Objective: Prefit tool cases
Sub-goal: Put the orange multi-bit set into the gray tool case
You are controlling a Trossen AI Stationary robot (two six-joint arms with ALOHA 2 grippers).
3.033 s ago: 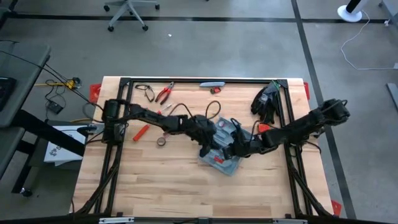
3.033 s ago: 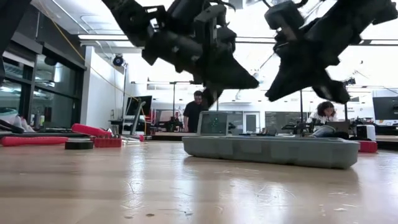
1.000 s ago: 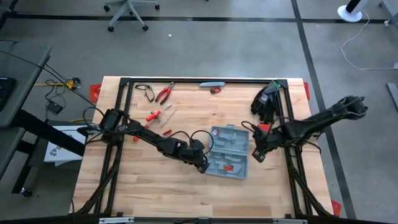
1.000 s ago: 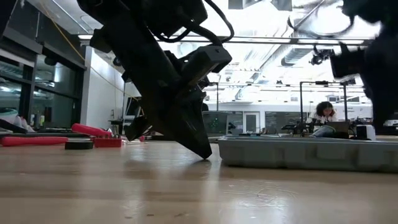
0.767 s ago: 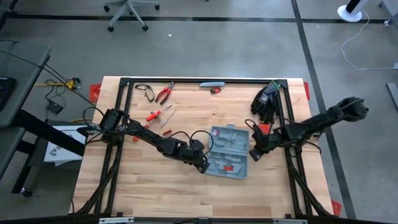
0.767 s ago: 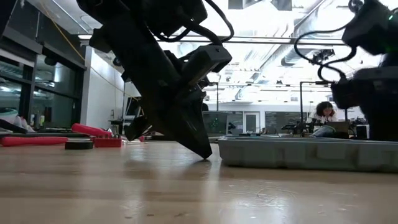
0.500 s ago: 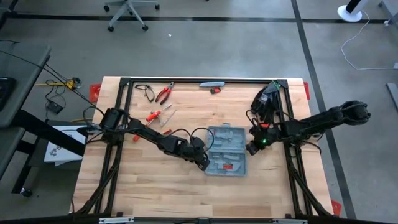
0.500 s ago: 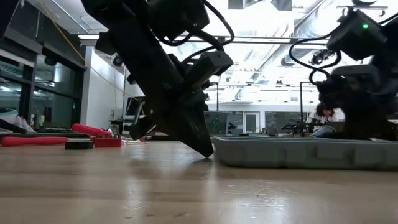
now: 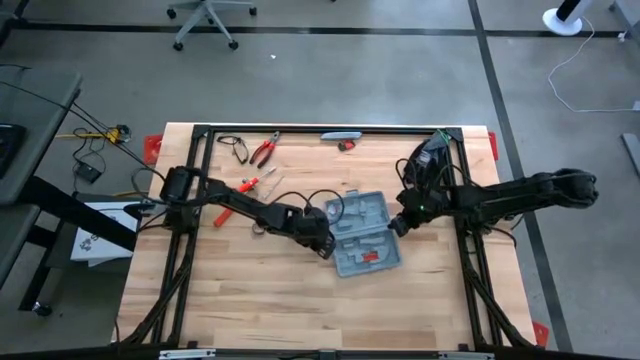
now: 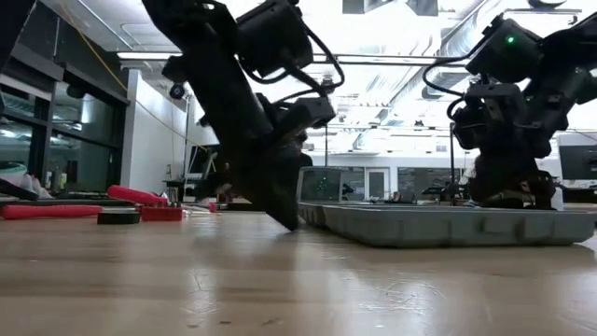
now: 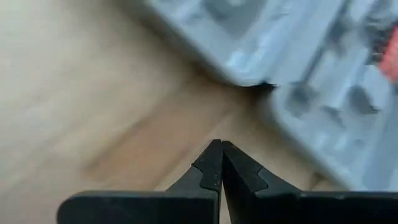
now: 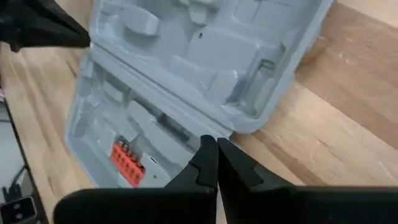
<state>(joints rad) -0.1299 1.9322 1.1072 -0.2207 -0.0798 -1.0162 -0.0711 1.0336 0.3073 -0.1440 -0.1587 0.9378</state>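
Note:
The grey-blue tool case [image 9: 362, 232] lies open and flat on the table, moulded slots up, with a red bit strip [image 12: 127, 160] in one half. It shows askew in the high view and as a low tray [image 10: 448, 224] in the low view. My left gripper [image 9: 325, 248] is shut, its tip low over the wood beside the case's left side [image 11: 216, 144]; a strip of bare wood separates them in the left wrist view. My right gripper [image 9: 393, 225] is shut at the case's right side. My right gripper has its shut fingertips [image 12: 208, 149] against the case's right side edge, close to the hinge line [image 12: 233, 129]. It comes from the table's right, slanting down. The case stays flat on the table, both halves open.
Red-handled pliers [image 9: 263, 150], a red screwdriver [image 9: 245, 185] and another red tool [image 9: 225, 212] lie toward the far left. A small roll [image 9: 258, 228] sits near the left arm, black gloves [image 9: 428, 160] at the far right. Bare wood lies toward the near edge.
My right gripper has moved toward the far edge and the left, against the case's right side. The case has turned on the table, from nearly square to askew, and slid a little farther. My left gripper has drawn slightly toward the far edge, staying shut.

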